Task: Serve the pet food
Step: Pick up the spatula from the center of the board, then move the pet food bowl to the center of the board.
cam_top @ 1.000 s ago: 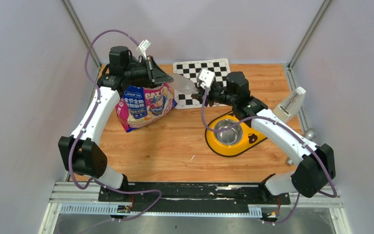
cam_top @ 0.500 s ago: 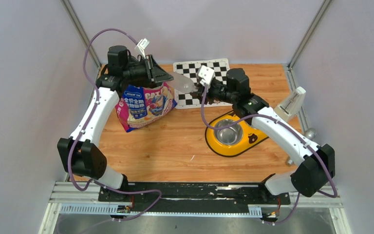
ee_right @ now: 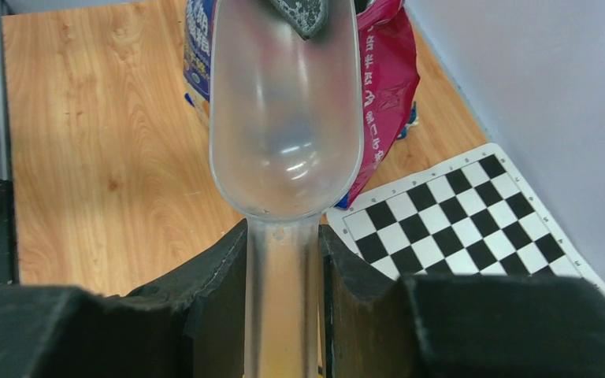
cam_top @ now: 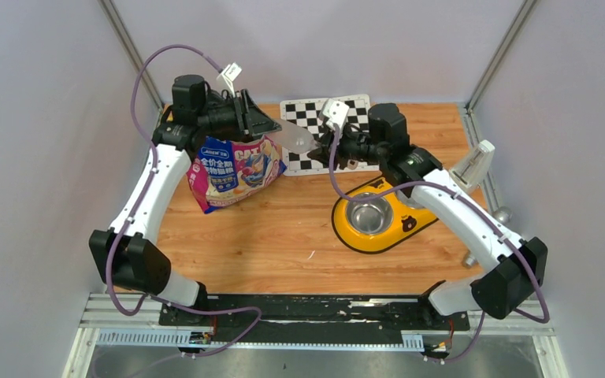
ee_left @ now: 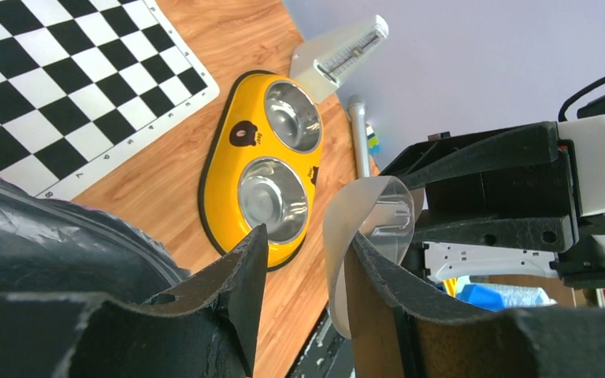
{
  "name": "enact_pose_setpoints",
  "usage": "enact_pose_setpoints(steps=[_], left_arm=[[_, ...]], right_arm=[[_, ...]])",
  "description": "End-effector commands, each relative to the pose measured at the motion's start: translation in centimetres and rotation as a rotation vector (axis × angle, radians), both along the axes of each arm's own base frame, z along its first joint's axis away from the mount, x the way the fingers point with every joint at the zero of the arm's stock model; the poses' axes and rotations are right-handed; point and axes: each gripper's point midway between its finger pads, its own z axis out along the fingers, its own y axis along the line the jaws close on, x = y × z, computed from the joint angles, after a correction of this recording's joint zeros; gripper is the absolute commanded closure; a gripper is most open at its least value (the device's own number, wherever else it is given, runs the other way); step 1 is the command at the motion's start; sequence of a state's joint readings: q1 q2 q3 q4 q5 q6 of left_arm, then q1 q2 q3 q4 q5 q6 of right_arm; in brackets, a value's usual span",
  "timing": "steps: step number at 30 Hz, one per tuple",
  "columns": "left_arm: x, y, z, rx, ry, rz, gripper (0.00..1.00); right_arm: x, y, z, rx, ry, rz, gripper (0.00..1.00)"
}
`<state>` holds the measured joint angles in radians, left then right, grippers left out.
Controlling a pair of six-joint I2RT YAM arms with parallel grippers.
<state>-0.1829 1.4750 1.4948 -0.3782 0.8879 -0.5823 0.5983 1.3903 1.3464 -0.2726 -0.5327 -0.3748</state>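
Note:
The glossy pink-purple "CAT FOOD" bag (cam_top: 236, 169) stands at the back left, and its top is under my left gripper (cam_top: 264, 124). That gripper is open. In the left wrist view (ee_left: 303, 240) the bag's dark inside (ee_left: 47, 236) lies beside its left finger. My right gripper (cam_top: 323, 144) is shut on the handle of a clear plastic scoop (cam_top: 295, 139). The scoop (ee_right: 283, 118) is empty, and its tip reaches my left gripper's fingers (ee_left: 366, 213). No kibble shows. The yellow double bowl (cam_top: 398, 228) with empty steel cups sits under my right arm.
A checkerboard mat (cam_top: 315, 114) lies at the back centre, under the scoop. A white wedge-shaped object (cam_top: 473, 165) and a grey rod with a rounded end stand at the right edge. Metal frame posts and grey walls enclose the table.
My right arm has shifted slightly toward the back, with the scoop still at my left gripper. The left arm and the bag have barely moved.

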Motion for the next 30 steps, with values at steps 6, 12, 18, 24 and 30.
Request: enact_pose_setpoints(steps=[6,12,18,24,30], left_arm=[[-0.7,0.5,2.2,0.027,-0.098,0.010,0.32],[-0.4,1.1,4.4,0.109,-0.220,0.017,0.01],[1.1,-1.1,0.7,0.317,-0.236,0.015,0.00],[1.4,-6.9,-5.8,0.636,-0.276,-0.041,0.00],[1.4,-13.1,-12.0,0.853,-0.282,-0.135,0.00]], right_arm=[[-0.9,-1.4,7.5,0.099,-0.060,-0.029,1.00],[0.6,-8.6,6.3,0.045,-0.123,-0.247,1.00],[2.3,-21.0,5.9,0.086,-0.103,-0.608,1.00],[2.1,-31.7,6.2,0.187,-0.068,-0.948,1.00],[1.7,-32.4,6.0,0.222,-0.052,-0.979,1.00]])
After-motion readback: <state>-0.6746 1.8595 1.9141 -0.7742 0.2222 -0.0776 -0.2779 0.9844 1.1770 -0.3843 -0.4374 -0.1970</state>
